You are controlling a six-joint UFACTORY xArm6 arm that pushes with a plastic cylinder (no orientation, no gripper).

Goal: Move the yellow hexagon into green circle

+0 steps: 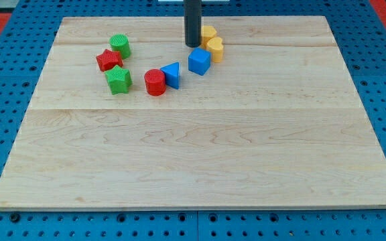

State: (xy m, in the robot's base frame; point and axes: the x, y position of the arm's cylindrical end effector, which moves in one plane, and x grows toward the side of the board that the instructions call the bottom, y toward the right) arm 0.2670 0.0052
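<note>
My tip (192, 44) stands near the view's top centre, on the board. Just right of it, touching or nearly touching, is a yellow block (208, 33), partly hidden by the rod; its shape looks like a hexagon. A second yellow block (215, 48) sits just below and right of that one. The green circle (120, 45) is a green cylinder-like block far to the left of the tip. The tip is on the left side of the yellow blocks.
A blue cube (199, 61) lies below the tip. A blue triangle (171, 73) and a red cylinder (155, 82) sit lower left. A red star (109, 59) and a green star (118, 79) lie below the green circle. The wooden board (193, 167) rests on a blue pegboard.
</note>
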